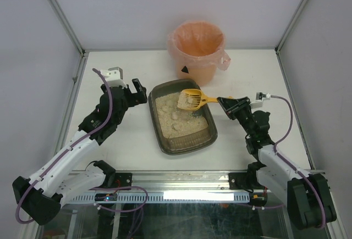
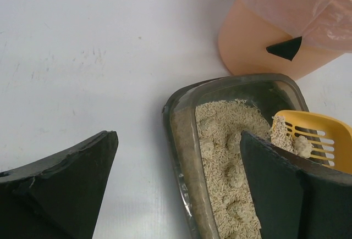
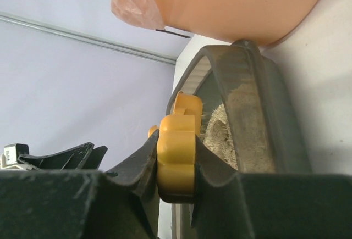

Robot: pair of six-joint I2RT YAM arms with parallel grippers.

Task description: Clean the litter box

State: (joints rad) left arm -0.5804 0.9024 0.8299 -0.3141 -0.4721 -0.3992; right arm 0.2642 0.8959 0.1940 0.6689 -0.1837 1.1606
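The litter box (image 1: 160, 134), a dark tray of beige litter with several clumps, lies mid-table. A yellow slotted scoop (image 1: 191, 99) carrying litter and a clump hovers over the box's far end. My right gripper (image 1: 224, 103) is shut on the scoop handle (image 3: 177, 156), just beyond the box's right rim (image 3: 258, 101). My left gripper (image 1: 138, 89) stands open at the box's far left corner. In the left wrist view its jaws (image 2: 179, 134) straddle the box's left rim (image 2: 184, 156), one finger over the table and one over the litter. The scoop (image 2: 322, 134) shows at the right.
A round orange bucket (image 1: 198, 49) lined with a pink bag stands just behind the litter box, also seen close in the left wrist view (image 2: 258, 41) and the right wrist view (image 3: 236, 3). Metal frame posts and white walls enclose the table.
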